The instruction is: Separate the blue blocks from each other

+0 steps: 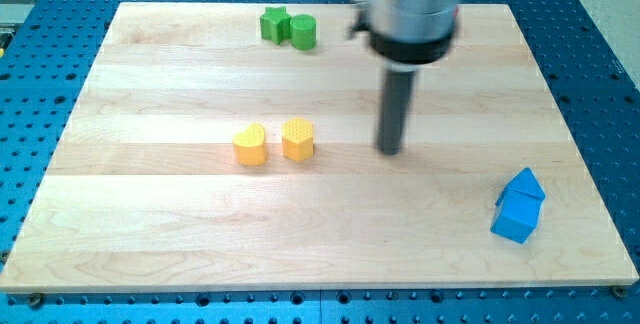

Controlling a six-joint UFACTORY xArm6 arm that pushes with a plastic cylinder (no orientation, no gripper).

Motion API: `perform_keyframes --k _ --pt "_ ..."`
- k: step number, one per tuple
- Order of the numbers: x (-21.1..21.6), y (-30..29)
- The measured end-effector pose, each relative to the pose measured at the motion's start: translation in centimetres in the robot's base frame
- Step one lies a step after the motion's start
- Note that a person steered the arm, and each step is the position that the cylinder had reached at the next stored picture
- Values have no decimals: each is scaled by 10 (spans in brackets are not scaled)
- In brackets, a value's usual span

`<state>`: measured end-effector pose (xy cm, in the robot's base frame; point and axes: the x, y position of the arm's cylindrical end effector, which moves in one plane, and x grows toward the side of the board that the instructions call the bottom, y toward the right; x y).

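Two blue blocks sit touching each other near the view's bottom right: a blue block with a peaked top (524, 184) and a blue cube-like block (514, 217) just below it. My tip (389, 151) stands on the board near the middle, well to the left of and above the blue blocks, with a wide gap between. It touches no block.
A yellow heart-like block (251, 145) and a yellow hexagonal block (298, 138) lie left of my tip. A green star-like block (273, 24) and a green round block (303, 32) sit touching at the view's top. The wooden board (150, 224) lies on a blue perforated table.
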<state>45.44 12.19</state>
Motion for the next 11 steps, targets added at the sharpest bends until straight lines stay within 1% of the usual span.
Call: perform_keyframes --k 1,2,3,4,5,6,7,8,9,10,11 --pt "-9 120" --pt "9 181" --pt "80 191" --pt "111 127" --pt "105 78" --pt "91 54" --pt "86 142" --pt "68 148" --pt "78 87" --pt "90 10" --pt "89 13"
